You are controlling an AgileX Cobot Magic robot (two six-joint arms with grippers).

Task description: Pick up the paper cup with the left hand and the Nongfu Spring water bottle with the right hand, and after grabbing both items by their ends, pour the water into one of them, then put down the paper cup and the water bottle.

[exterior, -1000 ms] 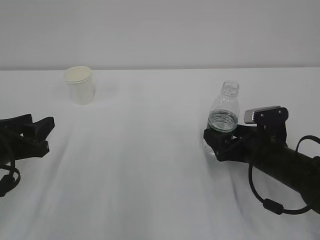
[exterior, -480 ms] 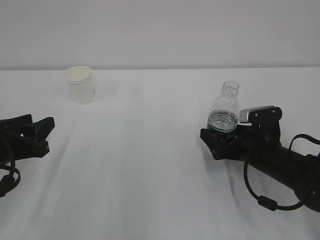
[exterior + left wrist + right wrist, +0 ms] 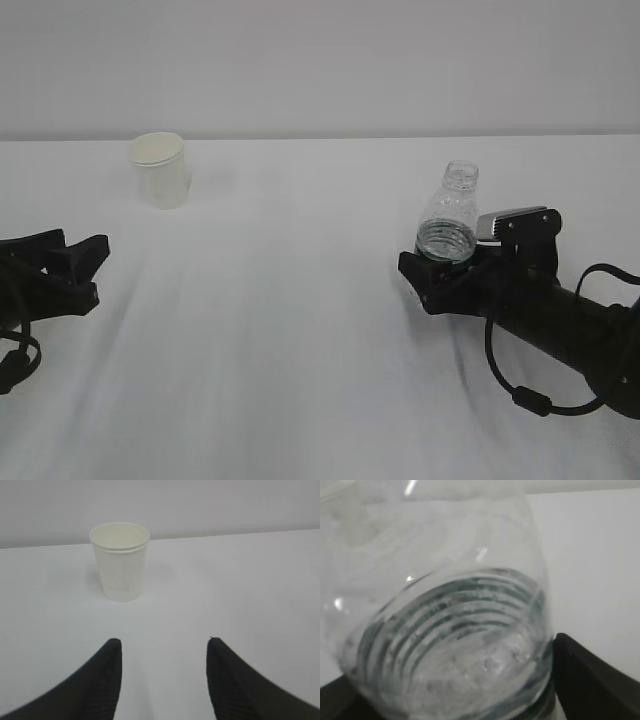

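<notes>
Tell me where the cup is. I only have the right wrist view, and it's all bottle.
Observer: The cup stands upright at the far left of the table, well apart from the bottle.
Operator: Left gripper on it?
Observer: No. The left gripper is open and short of the cup, with bare table between them.
Operator: Bottle capped?
Observer: No cap. It stands upright with the right gripper low around it.
</notes>
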